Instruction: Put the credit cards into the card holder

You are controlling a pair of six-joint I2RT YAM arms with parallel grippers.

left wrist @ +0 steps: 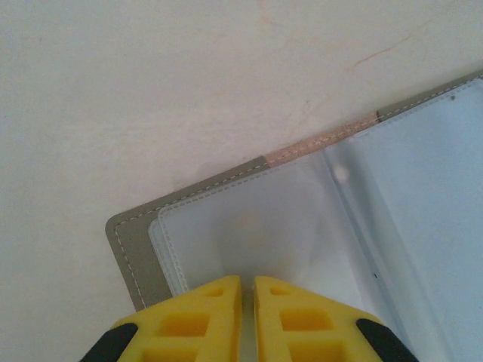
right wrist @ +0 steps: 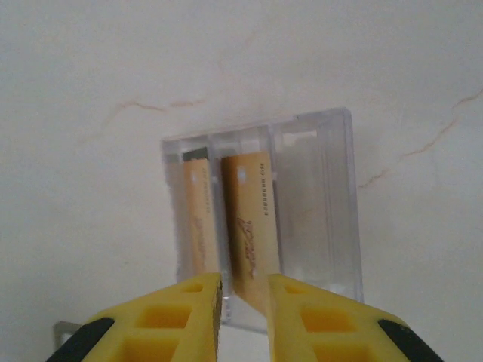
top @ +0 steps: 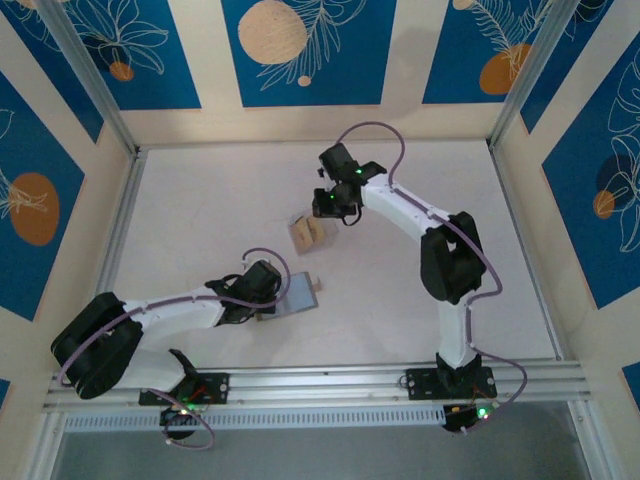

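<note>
Left pincer (left wrist: 247, 285), nearly closed, pinched the card holder (left wrist: 134, 243), at 6 o'clock of the clear case (right wrist: 317, 196). Right pincer (right wrist: 245, 285), part-open, hovered above the tan credit cards (right wrist: 249, 211); closing off-centre might drag the case.

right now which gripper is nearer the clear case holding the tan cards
Right. The right gripper hangs at the clear case, fingers still above the tan cards; the left gripper is apart, at the card holder.

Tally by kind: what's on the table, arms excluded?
Tan cards: 2, both in the case
Clear plastic case: 1
Grey card holder: 1, lying open
Dark sliver behind one card: too little shows to count
Total: 4, sliver not counted
</note>
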